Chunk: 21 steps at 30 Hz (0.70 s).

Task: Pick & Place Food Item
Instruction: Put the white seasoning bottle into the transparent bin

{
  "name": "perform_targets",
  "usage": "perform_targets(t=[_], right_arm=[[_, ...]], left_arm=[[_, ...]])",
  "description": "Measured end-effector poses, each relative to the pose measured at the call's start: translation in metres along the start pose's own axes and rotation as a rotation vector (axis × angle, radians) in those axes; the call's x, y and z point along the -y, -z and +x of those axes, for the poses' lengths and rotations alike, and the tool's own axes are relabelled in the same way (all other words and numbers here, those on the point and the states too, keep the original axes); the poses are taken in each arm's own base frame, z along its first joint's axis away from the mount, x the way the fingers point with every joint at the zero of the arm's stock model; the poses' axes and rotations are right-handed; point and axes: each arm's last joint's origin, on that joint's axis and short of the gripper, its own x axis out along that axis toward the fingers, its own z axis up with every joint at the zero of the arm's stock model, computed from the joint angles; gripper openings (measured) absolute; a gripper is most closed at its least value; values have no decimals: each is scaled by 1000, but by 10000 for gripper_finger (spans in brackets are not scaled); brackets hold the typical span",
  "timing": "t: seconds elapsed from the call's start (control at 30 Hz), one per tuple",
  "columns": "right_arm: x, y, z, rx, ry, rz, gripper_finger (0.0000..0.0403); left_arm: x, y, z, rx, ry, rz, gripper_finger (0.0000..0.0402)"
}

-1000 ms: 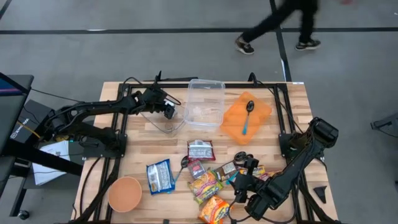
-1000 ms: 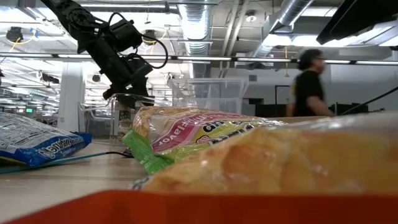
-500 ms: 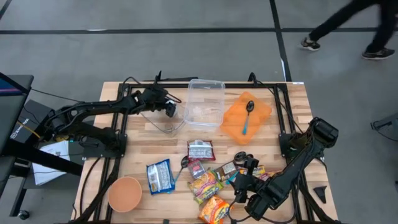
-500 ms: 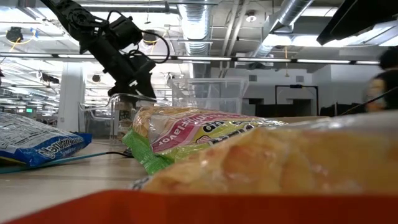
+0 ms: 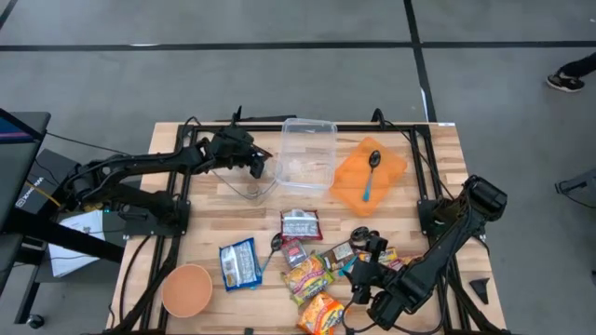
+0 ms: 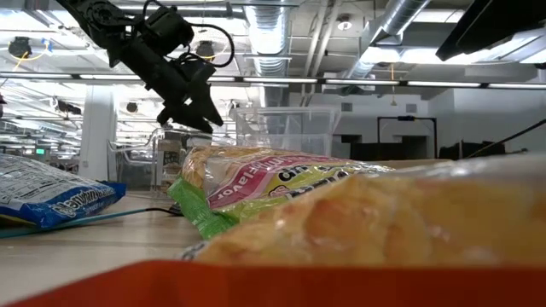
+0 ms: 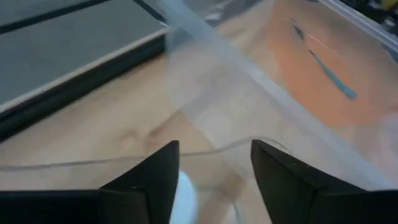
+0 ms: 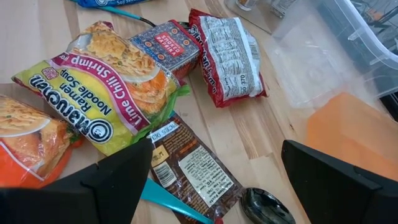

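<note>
left arm over clear container, packets not yet placed

nothing seems to sit inside the clear plastic container (image 5: 244, 179) at the desk's (image 5: 438, 167) far side; the noodle and snack packets (image 5: 307, 274) lie at the near edge, unplaced. left gripper (image 5: 255, 166) hovers above the container, fingers (image 7: 152, 180) parted, holding nothing. right gripper (image 5: 365, 272) waits beside the packets, fingers spread wide, empty.

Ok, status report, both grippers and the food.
Left gripper open over clear container, holding nothing. Right gripper open, waiting above snack packets. Nothing in the way.
</note>
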Motion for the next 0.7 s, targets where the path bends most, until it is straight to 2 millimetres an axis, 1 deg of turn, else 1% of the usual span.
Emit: perform_targets(t=[0.13,0.23,0.3,0.33,0.43,0.53,0.7], right_arm=[[0,0,0,0,0,0,354],[0,0,0,-1,-1,0,354],[0,0,0,-2,-2,0,354],[0,0,0,-2,-2,0,354],[0,0,0,-3,-2,0,354],[0,0,0,-3,-2,0,354],[0,0,0,-3,-2,-1,354]], left_arm=[[9,4,-1,-23,30,21,121],[14,6,-1,-26,41,19,59],[16,7,-2,-19,19,-3,19],[17,7,-2,-13,2,-16,10],[15,7,-1,0,-41,-50,6],[15,11,4,-24,-54,-76,1],[14,22,21,-92,-73,-73,0]])
